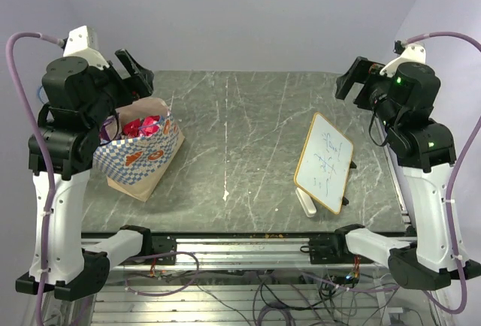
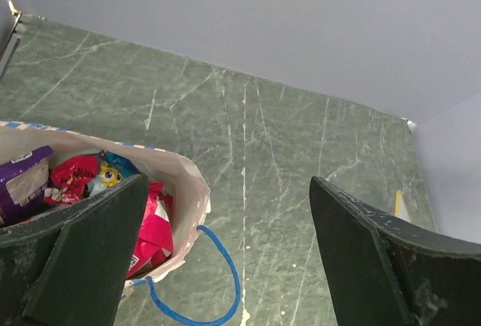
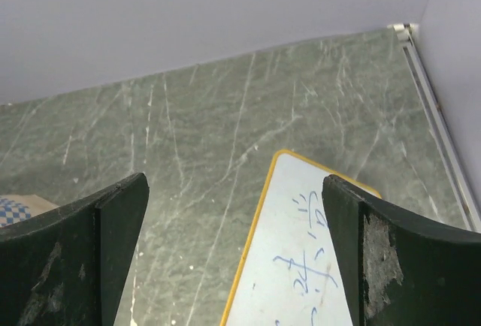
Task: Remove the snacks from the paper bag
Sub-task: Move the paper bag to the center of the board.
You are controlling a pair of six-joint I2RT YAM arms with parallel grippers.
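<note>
The checkered paper bag [image 1: 143, 157] stands open at the table's left, with red snack packets [image 1: 143, 126] showing in its mouth. In the left wrist view its cream rim [image 2: 192, 183] and blue string handle [image 2: 225, 266] show, with a purple packet [image 2: 22, 179], red packets [image 2: 75, 172] and a blue-green one [image 2: 113, 170] inside. My left gripper [image 1: 137, 73] hovers open and empty above the bag's far side; it also shows in the left wrist view [image 2: 225, 221]. My right gripper [image 1: 353, 78] is open and empty, raised at the far right; it also shows in the right wrist view [image 3: 234, 221].
A wood-framed whiteboard [image 1: 325, 162] with blue writing lies at the right, also in the right wrist view [image 3: 301, 258]. A white block [image 1: 307, 204] lies at its near edge. The dark marbled table [image 1: 233, 131] ends at a purple back wall.
</note>
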